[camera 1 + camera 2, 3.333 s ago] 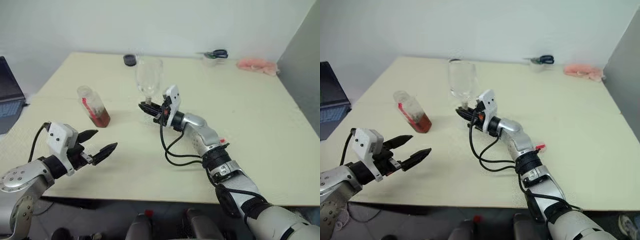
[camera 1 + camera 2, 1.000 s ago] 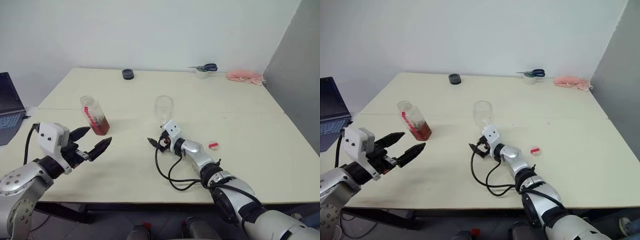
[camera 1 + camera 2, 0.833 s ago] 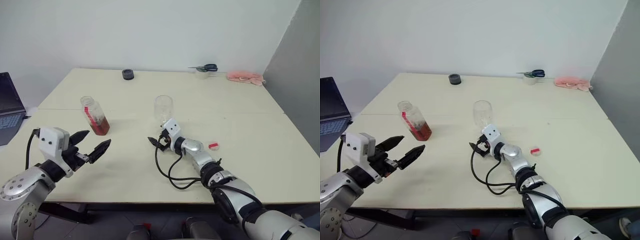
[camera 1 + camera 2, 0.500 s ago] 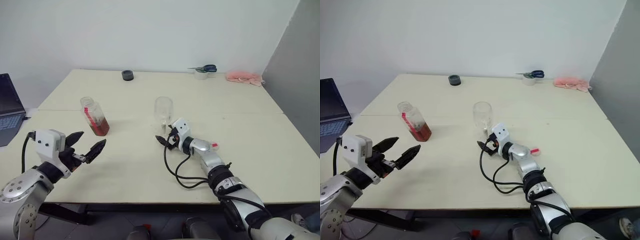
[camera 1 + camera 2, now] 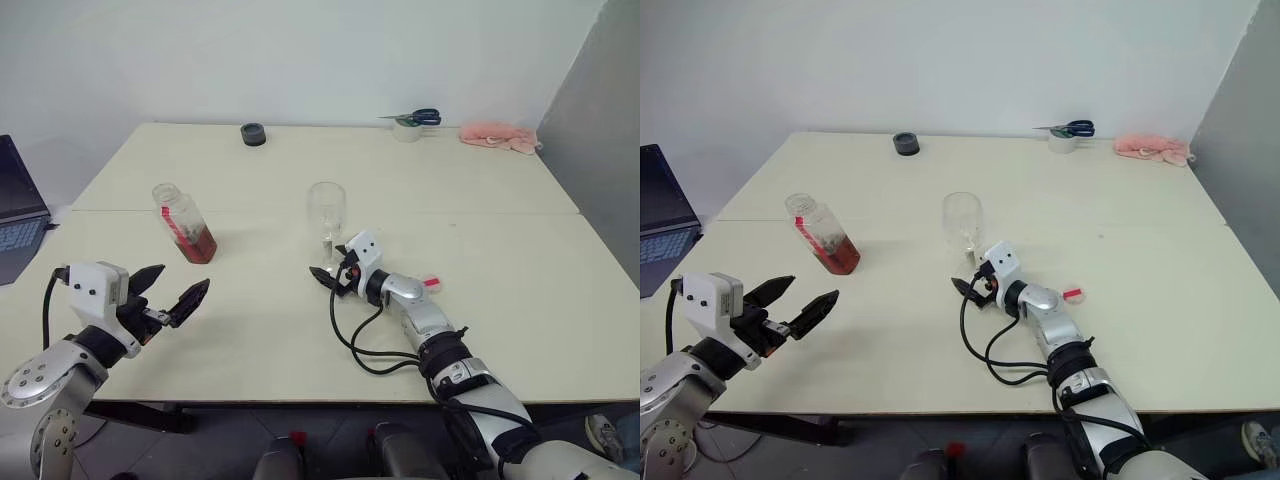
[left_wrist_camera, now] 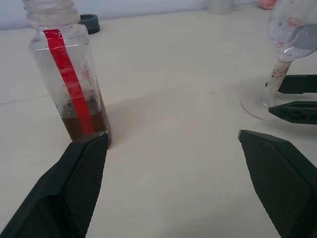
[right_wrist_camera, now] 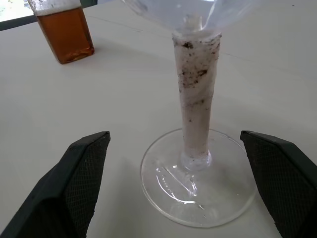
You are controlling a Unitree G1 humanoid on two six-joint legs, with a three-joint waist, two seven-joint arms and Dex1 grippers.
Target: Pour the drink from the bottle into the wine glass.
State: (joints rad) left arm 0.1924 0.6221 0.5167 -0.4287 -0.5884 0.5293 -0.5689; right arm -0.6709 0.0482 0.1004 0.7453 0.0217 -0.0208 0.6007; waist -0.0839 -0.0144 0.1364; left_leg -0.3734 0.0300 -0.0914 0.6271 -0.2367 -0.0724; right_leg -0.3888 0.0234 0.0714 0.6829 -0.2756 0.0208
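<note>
We have poured nothing: bottle point(image 5: 184, 223), left of centre, stands untouched, and empty wine glass point(image 5: 327, 214) has been set down; left gripper point(image 5: 172, 297) and right gripper point(image 5: 326, 277) gape empty.

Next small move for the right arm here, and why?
Probably back the right gripper away from the thin stem of the clear wine glass: its fingers stand open either side of the stem without touching it. The small clear plastic bottle of reddish-brown drink stands uncapped, ungrasped.
</note>
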